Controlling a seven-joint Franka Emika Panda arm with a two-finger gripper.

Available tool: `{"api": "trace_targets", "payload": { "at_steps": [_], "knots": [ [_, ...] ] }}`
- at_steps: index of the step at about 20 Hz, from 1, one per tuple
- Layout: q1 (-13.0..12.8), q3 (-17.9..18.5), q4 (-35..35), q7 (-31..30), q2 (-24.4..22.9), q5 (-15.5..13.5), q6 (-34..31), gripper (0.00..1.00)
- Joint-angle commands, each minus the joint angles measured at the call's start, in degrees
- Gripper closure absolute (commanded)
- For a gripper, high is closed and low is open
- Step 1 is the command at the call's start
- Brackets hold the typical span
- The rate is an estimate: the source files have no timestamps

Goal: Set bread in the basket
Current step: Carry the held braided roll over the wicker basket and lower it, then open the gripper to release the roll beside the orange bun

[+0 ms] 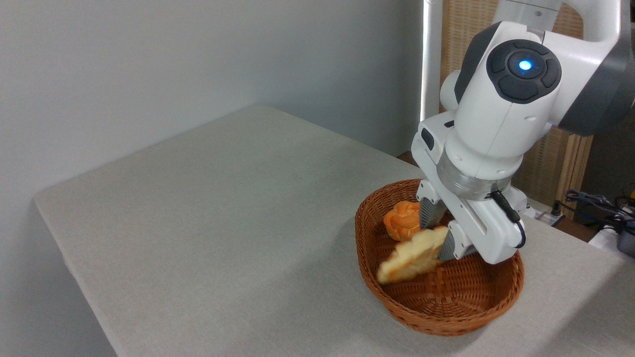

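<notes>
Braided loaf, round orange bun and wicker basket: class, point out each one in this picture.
braided loaf (409,255), fixed camera, pale side of its middle
round orange bun (402,220), fixed camera, its ridged top
wicker basket (518,277), fixed camera, braided rim at right

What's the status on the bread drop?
Gripper shut on bread, one end pinched. Bread blurred, tilted down over basket, not seated. Orange bun already inside, beside the drop spot.

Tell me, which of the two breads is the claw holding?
The long pale braided loaf, blurred, is pinched at one end in the claw over the basket. The small round orange bun lies free inside the basket behind it.
</notes>
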Motion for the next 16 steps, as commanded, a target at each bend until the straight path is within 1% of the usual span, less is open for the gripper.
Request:
{"api": "trace_targets", "payload": {
  "at_steps": [1,3,5,6,7,8,9,10,11,12,13,14,15,16],
  "knots": [
    [-0.39,2.29,0.17,1.12,-0.60,0.12,-0.32,0.00],
    [-0.39,6.33,0.43,2.00,-1.48,0.03,0.03,0.00],
    [-0.39,7.22,0.70,3.75,-1.75,0.38,1.00,0.00],
    [-0.39,7.22,1.31,3.93,-1.75,1.69,1.87,0.00],
    [-0.39,7.22,1.75,3.94,-1.75,4.83,2.93,0.00],
    [-0.48,7.05,2.45,3.94,-1.83,8.96,3.89,0.00],
    [-0.48,6.96,3.50,3.94,-1.83,11.00,3.99,0.00],
    [-0.48,6.79,4.73,3.85,-1.83,11.02,3.90,0.00],
    [-0.57,6.44,5.96,3.50,-2.27,10.84,3.73,0.00],
    [-0.83,4.78,7.10,2.89,-2.97,9.36,3.55,0.00],
    [-0.83,2.76,7.98,0.97,-3.06,6.30,3.29,0.00],
    [-0.83,0.92,8.69,-2.88,-2.98,2.62,2.85,0.00],
    [-0.83,-1.10,9.22,-7.53,-2.98,-0.03,2.59,0.00],
    [-0.83,-4.00,10.01,-11.75,-2.89,-1.45,2.58,0.00]
  ]
}}
